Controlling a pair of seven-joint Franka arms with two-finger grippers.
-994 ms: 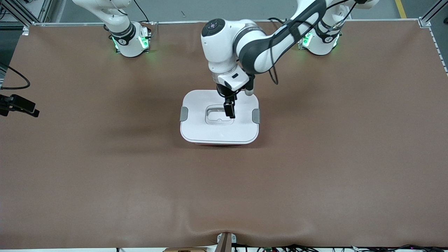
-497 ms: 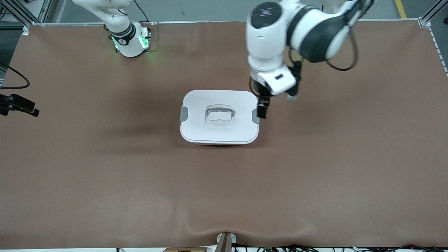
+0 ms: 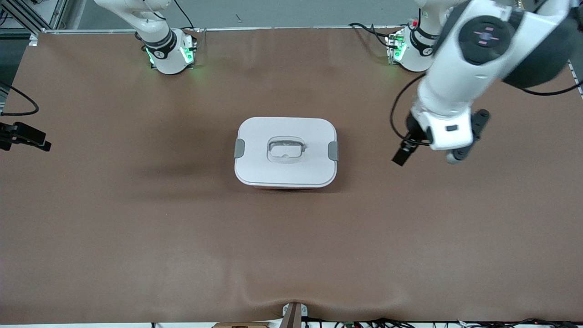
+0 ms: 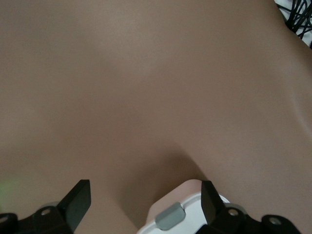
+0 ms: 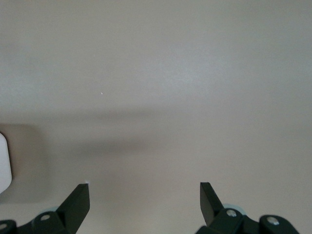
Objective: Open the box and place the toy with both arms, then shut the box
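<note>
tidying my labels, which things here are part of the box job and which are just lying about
Job:
- box, lid on, clips down
- left gripper, open, over bare table beside the box
- right gripper, open, empty, waiting
- toy: not in view

Lying about:
- nothing on the table

The box is cut off at the bottom edge of the left wrist view, only a corner with one grey clip showing, and the toy appears nowhere.
</note>
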